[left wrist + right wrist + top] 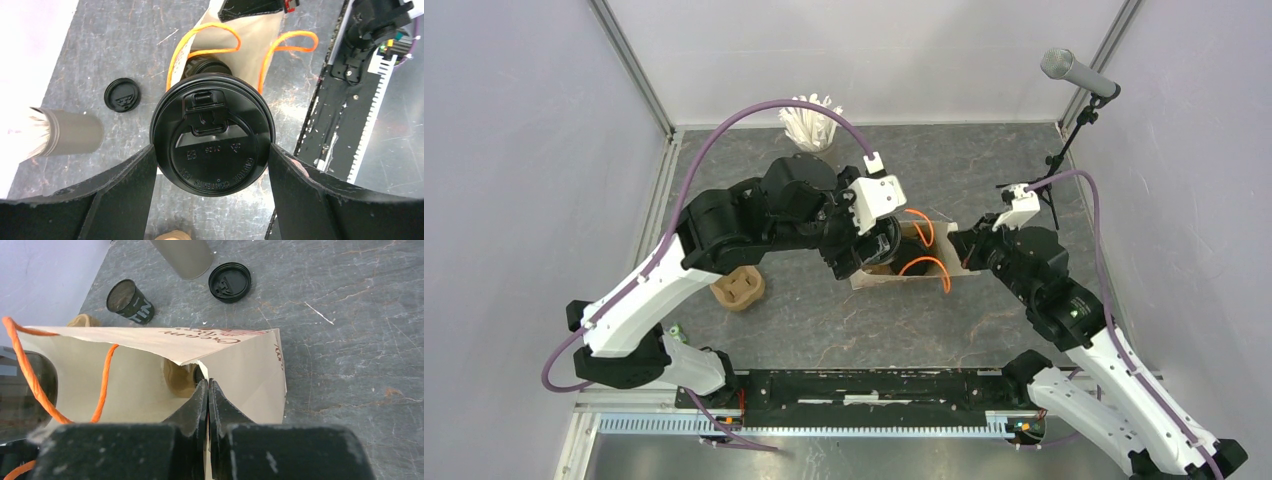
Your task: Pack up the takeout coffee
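Cup (215, 137) with its top on sits between your left gripper's (211, 150) wide-spread fingers, touching both, right over the open bag (255, 40). Your right gripper (208, 390) is pressed together, pinching the bag's rim. A second cup (207, 65) stands inside the bag. A loose lid (121, 95) lies on the table (125, 45) nearby.

Bright, even light falls from overhead; in the top view the grey table (824, 320) carries only soft, faint shadows under the arms. In the left wrist view the white straws (32, 135) at the left edge are blown out, while the glossy lidded cup (215, 165) shows soft highlights and crisp embossing. The fingers of the left gripper (212, 150) and right gripper (207, 382), nearest each lens, look dark and a little soft. The paper bag (240, 370) is shaded inside.
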